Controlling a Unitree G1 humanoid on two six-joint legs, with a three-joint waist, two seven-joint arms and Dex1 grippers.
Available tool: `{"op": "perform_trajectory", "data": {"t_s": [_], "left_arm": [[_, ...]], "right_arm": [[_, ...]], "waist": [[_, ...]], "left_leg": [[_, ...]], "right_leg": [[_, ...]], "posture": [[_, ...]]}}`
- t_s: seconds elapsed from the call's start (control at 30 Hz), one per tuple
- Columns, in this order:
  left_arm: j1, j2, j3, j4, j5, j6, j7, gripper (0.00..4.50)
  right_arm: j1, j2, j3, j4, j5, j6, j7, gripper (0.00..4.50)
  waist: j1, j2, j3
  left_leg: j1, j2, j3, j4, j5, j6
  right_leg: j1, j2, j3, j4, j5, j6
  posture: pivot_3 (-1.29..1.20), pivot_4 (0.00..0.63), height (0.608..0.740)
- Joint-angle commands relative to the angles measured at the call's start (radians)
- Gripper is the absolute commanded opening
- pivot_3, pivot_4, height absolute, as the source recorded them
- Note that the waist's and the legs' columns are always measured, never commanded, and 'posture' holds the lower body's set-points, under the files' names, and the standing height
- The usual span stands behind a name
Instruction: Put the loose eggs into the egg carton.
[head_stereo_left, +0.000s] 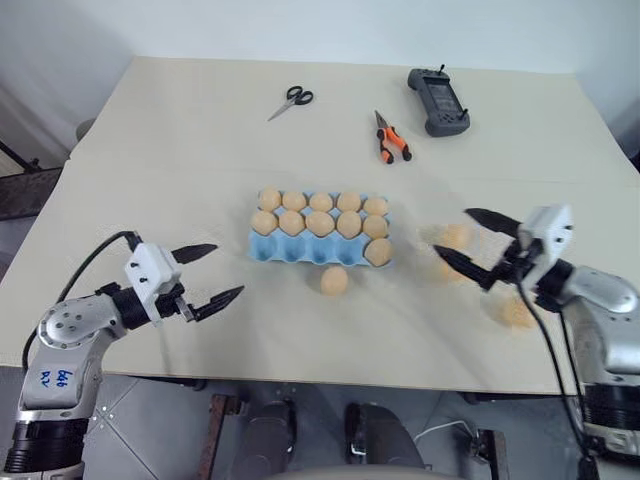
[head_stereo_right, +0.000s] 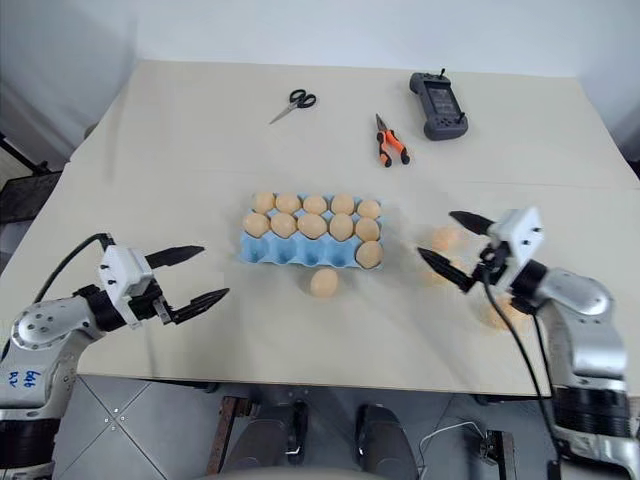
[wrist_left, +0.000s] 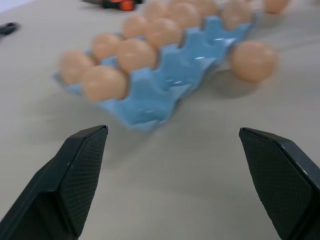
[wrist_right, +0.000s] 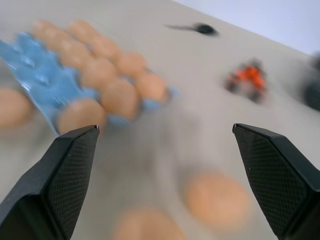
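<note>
Left eye view: left gripper (head_stereo_left: 207, 273) and right gripper (head_stereo_left: 465, 238), fingers spread and empty, flank the egg carton (head_stereo_left: 300, 249); loose eggs (head_stereo_left: 334, 280) lie beside it.

Pale beige counter (head_stereo_left: 200, 180), matte, faint seam running across it past mid-depth. At far side, three items in a loose row: black-handled scissors (head_stereo_left: 291, 101), blades closed, lying flat; orange-and-black pliers (head_stereo_left: 391, 139) near centre; dark grey handheld controller (head_stereo_left: 438, 101) with short antenna, well apart from scissors. All three lying flat, none touching.
</note>
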Motion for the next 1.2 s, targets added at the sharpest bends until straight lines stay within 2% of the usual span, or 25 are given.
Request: {"op": "perform_trajectory", "data": {"t_s": [0.03,0.2,0.4,0.57,0.8,0.97,1.07,1.2], "left_arm": [[-0.057,-0.022,-0.069,0.014,0.013,-0.022,-0.036,4.49],[-0.119,-0.049,-0.129,0.058,0.025,-0.035,-0.064,4.49],[-0.168,-0.067,-0.164,0.089,0.03,-0.047,-0.083,4.49],[-0.164,-0.069,-0.17,0.074,0.018,-0.043,-0.095,4.49],[-0.136,-0.06,-0.189,0.02,-0.002,-0.033,-0.146,4.49],[-0.152,-0.092,-0.208,0.012,0.005,-0.075,-0.158,4.49],[-0.173,-0.126,-0.227,0.015,0.013,-0.11,-0.156,4.5],[-0.164,-0.124,-0.216,0.019,0.011,-0.11,-0.15,4.5]], "right_arm": [[0.138,-0.04,-0.15,-0.044,0.034,0.004,-0.006,4.5],[0.282,-0.052,-0.238,-0.007,0.04,0.001,0.011,4.5],[0.35,-0.05,-0.226,0.015,0.062,0.021,0.057,4.5],[0.335,-0.049,-0.186,0.035,0.044,0.026,0.063,4.5],[0.242,-0.065,-0.112,0.169,-0.005,0.007,0.074,4.5],[0.181,-0.08,-0.06,0.284,-0.042,-0.03,0.114,4.5],[0.145,-0.09,-0.031,0.37,-0.072,-0.086,0.144,3.89],[0.123,-0.08,-0.028,0.393,-0.056,-0.127,0.173,2.5]], "waist": [[0.005,0.001,-0.001],[0.002,0.002,-0.001],[-0.008,0.002,-0.001],[-0.012,0.002,-0.001],[-0.011,0.002,-0.001],[-0.01,0.002,-0.001],[-0.01,0.002,-0.001],[-0.012,0.001,-0.001]], "left_leg": [[0.0,0.0,0.0,0.0,0.0,0.0],[0.002,0.0,0.003,0.002,0.0,0.001],[0.01,0.0,0.007,0.002,0.001,0.002],[0.01,0.0,0.008,0.001,0.001,0.002],[0.009,0.0,0.009,0.001,0.001,0.002],[0.009,0.0,0.009,0.001,0.001,0.002],[0.009,0.0,0.009,0.002,0.001,0.002],[0.01,0.0,0.009,0.002,0.001,0.003]], "right_leg": [[0.0,0.0,0.0,0.0,0.0,0.0],[0.001,0.0,0.003,0.003,0.0,0.001],[0.005,0.0,0.008,0.007,0.0,0.001],[0.005,0.0,0.009,0.006,0.001,0.001],[0.003,0.0,0.01,0.006,0.001,0.001],[0.003,0.0,0.01,0.006,0.001,0.001],[0.004,0.0,0.01,0.006,0.001,0.002],[0.004,0.001,0.01,0.006,0.001,0.002]], "posture": [[0.0,0.15,0.74],[0.0,0.15,0.74],[0.0,0.15,0.74],[0.0,0.15,0.74],[0.0,0.15,0.74],[0.0,0.15,0.74],[0.0,0.15,0.74],[0.0,0.15,0.74]]}}
